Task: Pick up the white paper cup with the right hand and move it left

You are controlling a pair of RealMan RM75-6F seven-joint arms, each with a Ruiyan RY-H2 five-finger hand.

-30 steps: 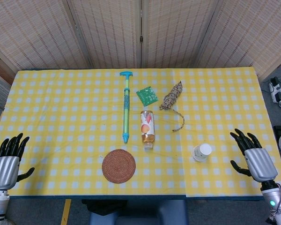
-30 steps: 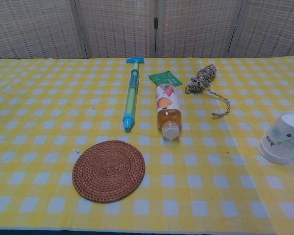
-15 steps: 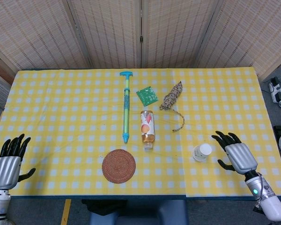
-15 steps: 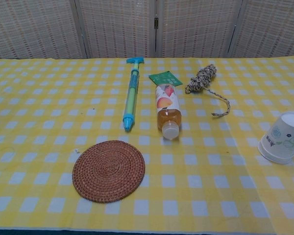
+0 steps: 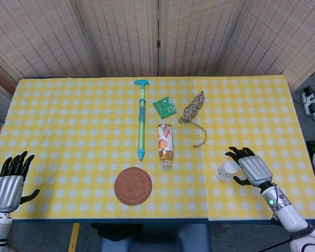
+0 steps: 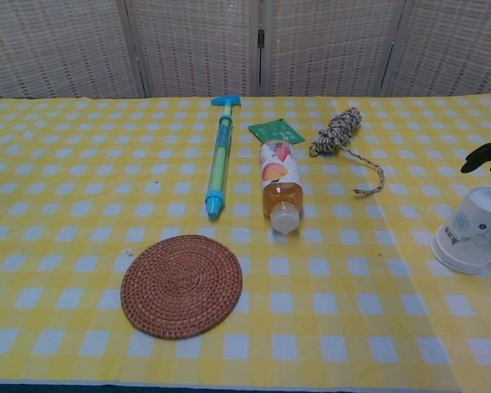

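The white paper cup (image 5: 226, 170) (image 6: 471, 230) stands upside down on the yellow checked table, right of centre near the front. My right hand (image 5: 250, 169) sits just right of the cup with its fingers spread toward it, holding nothing; whether it touches the cup I cannot tell. In the chest view only its dark fingertips (image 6: 484, 155) show at the right edge, above the cup. At the table's front left corner my left hand (image 5: 9, 180) hovers with fingers apart and empty.
A round woven coaster (image 5: 133, 185) lies front centre. A drink bottle (image 5: 165, 144) lies on its side left of the cup. A blue-green water pump toy (image 5: 141, 118), a green packet (image 5: 165, 107) and a coiled rope (image 5: 193, 111) lie further back.
My right hand has moved left from the table's right edge up to the cup. Its fingertips now show in the chest view. The cup and left hand have stayed put.
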